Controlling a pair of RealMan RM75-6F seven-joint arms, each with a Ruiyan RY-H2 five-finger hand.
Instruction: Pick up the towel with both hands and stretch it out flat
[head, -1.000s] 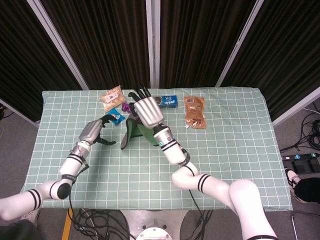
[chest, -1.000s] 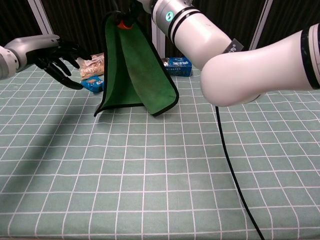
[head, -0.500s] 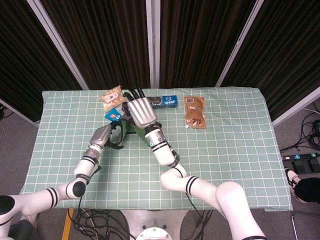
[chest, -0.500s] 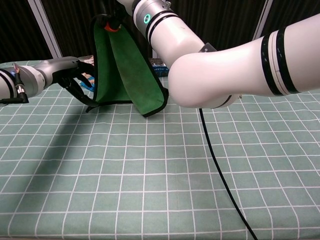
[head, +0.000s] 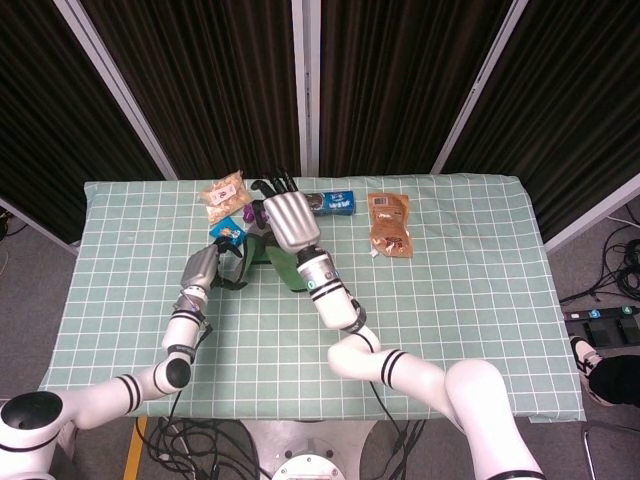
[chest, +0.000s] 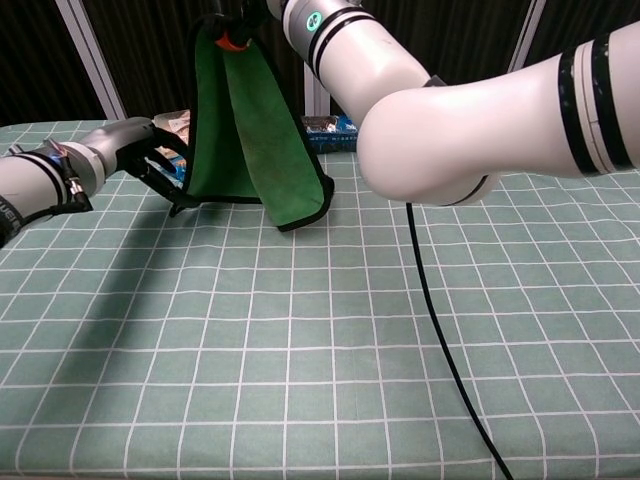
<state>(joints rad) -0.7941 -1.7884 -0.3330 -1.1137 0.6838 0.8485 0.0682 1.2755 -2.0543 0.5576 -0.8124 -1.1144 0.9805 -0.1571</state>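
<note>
A green towel (chest: 255, 130) with a dark border and an orange tag hangs folded from my right hand (head: 288, 222), which grips its top edge high above the table; in the chest view only the forearm (chest: 350, 40) shows well. The towel's lower hem (chest: 300, 215) brushes the checked tablecloth. My left hand (chest: 140, 155) reaches in from the left, also seen as my left hand (head: 205, 265) in the head view. Its dark fingers (chest: 170, 180) lie against the towel's lower left edge. Whether they pinch the cloth is hidden.
Behind the towel lie a snack bag (head: 224, 195), a small blue packet (head: 228, 230), a blue package (head: 335, 203) and a brown pouch (head: 389, 222). A black cable (chest: 440, 330) runs from my right arm across the green checked table (chest: 300, 380).
My right hand has shifted the hanging towel slightly left. My left hand moved down to the towel a second ago and is still moving at its lower left edge.
</note>
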